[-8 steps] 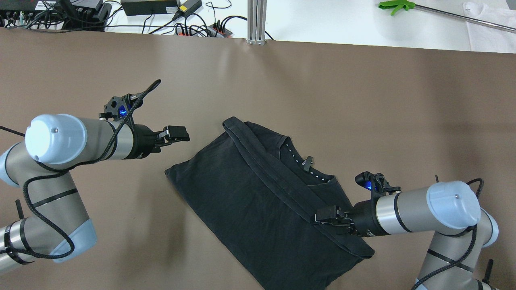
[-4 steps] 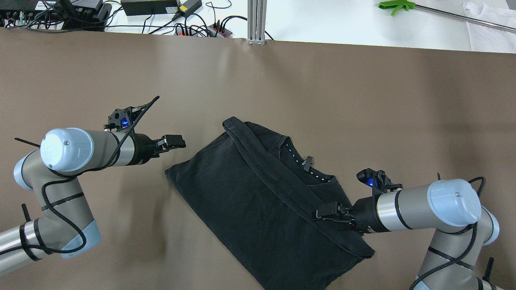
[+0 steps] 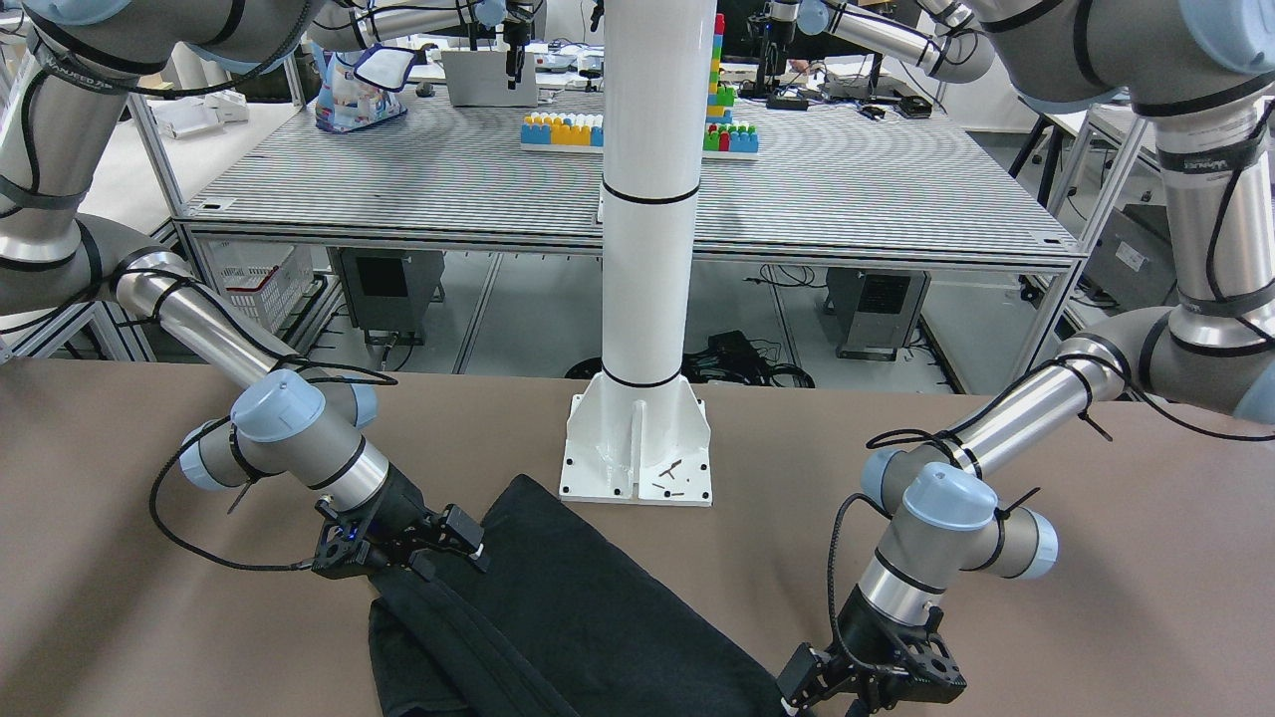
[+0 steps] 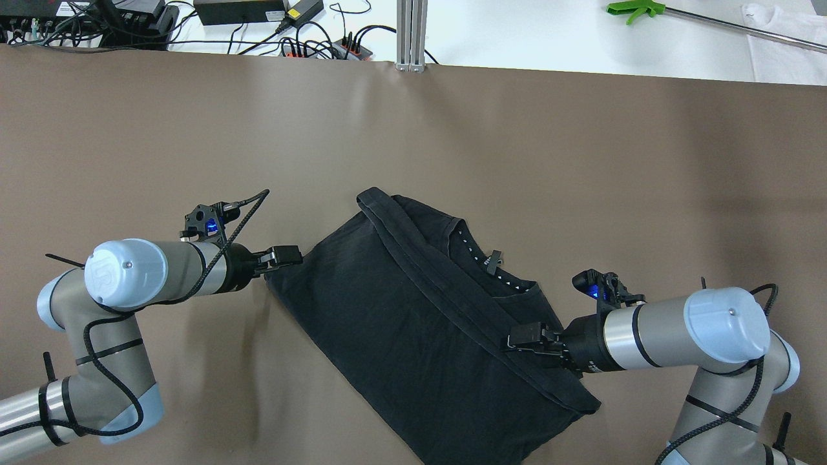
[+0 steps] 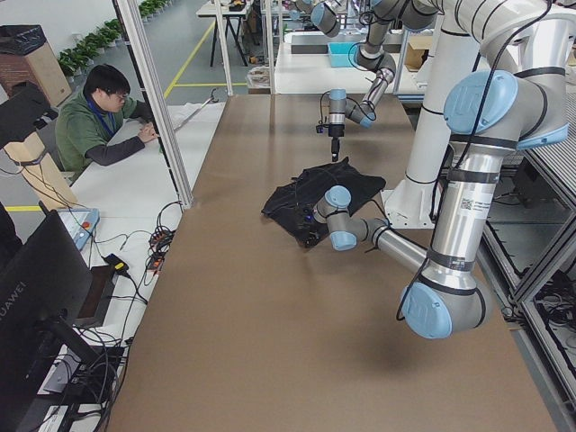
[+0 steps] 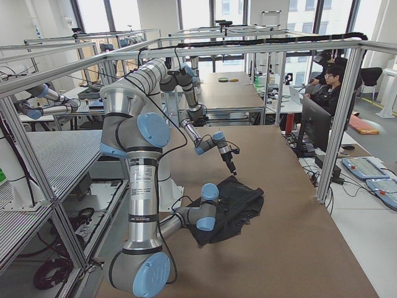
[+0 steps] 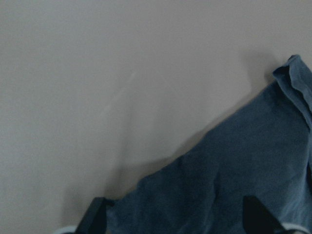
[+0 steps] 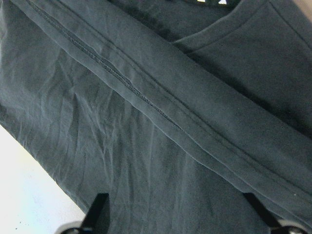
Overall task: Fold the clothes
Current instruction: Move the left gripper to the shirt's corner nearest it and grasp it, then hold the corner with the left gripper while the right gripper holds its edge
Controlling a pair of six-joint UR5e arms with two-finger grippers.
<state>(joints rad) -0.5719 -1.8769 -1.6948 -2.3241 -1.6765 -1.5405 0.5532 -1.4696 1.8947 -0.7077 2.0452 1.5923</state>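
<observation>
The left gripper [image 4: 286,256] is spread wide, with the corner of the black clothes [image 4: 413,323] still below its fingers [image 7: 97,217]; its forearm reaches in low and nearly level. The right gripper [image 4: 522,338], equally spread, sits well over the clothes, not touching them.

Overhead and front views face each other over the table [image 4: 581,161]; side views look along it.
</observation>
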